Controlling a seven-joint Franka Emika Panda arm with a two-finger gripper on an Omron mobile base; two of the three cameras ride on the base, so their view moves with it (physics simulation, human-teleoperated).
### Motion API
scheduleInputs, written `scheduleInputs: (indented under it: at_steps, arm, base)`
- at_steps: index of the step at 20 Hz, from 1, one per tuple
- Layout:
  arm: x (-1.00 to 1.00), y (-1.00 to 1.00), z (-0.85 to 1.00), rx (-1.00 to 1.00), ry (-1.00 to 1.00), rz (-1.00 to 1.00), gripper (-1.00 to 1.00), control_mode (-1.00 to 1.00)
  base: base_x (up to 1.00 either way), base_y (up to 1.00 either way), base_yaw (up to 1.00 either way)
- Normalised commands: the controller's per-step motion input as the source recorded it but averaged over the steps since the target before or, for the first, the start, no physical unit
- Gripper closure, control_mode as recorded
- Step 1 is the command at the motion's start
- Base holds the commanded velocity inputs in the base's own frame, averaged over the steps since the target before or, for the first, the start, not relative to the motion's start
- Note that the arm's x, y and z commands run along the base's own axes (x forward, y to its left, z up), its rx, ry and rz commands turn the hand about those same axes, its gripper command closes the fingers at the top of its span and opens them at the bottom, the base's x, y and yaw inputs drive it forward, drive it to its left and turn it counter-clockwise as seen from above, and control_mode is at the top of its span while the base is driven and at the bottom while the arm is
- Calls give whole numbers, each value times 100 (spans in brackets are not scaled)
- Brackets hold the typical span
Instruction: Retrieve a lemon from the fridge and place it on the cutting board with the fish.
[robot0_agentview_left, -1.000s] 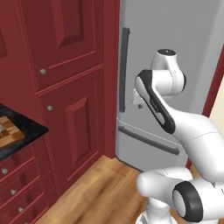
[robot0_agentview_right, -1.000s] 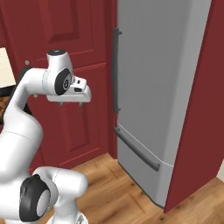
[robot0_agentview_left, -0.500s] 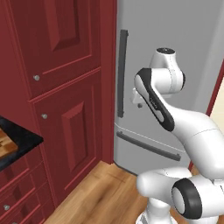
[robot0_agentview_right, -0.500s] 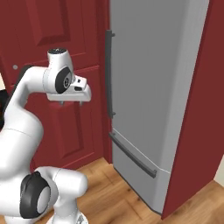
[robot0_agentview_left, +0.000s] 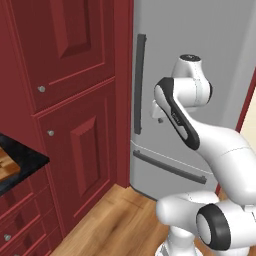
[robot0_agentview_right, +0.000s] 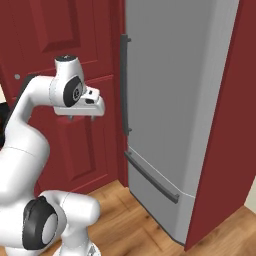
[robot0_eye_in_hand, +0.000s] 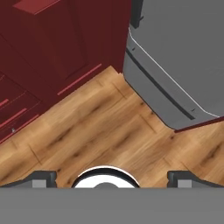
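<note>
The fridge (robot0_agentview_left: 200, 35) is a tall light-grey unit with both doors closed, so the lemon is hidden. A long dark bar handle (robot0_agentview_left: 140, 82) runs down its upper door, and a second bar (robot0_agentview_left: 167, 166) crosses its drawer. In the right base view the fridge (robot0_agentview_right: 175, 100) stands just right of my hand. My gripper (robot0_agentview_right: 81, 118) hangs open and empty in front of the red cabinet, pointing down at the floor, apart from the handle (robot0_agentview_right: 125, 85). The hand view has its fingertips (robot0_eye_in_hand: 41, 178) spread wide above the wooden floor. A sliver of the cutting board (robot0_agentview_left: 5, 167) lies at the far left; the fish is out of view.
Tall dark red cabinets (robot0_agentview_left: 75, 100) stand left of the fridge, with a black counter (robot0_agentview_left: 25, 162) and drawers below it at the far left. A dark red side panel (robot0_agentview_right: 225, 125) flanks the fridge on the right. Wooden floor (robot0_eye_in_hand: 105, 127) lies in front.
The whole picture has shifted: the base has moved, so the fridge now sits larger and more central and the counter has slid to the left edge. The arm holds its pose, gripper still open.
</note>
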Motion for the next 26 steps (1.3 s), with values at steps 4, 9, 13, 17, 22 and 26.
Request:
scheduleInputs:
  at_steps: [4,9,13,17,22,26]
  arm:
    - [4,0,0,0,-4,0,-100,-100]
    - [59,4,0,-1,-24,-2,-100,-100]
    - [100,34,4,-2,-22,-18,-100,-100]
    - [96,20,29,-12,-3,-39,-100,-100]
    - [80,-11,0,-18,0,-42,-100,-100]
    - [30,-29,0,-2,-7,-7,-100,-100]
  base:
    - [4,0,0]
    - [0,0,0]
    - [0,0,0]
    - [0,0,0]
    - [0,0,0]
    - [0,0,0]
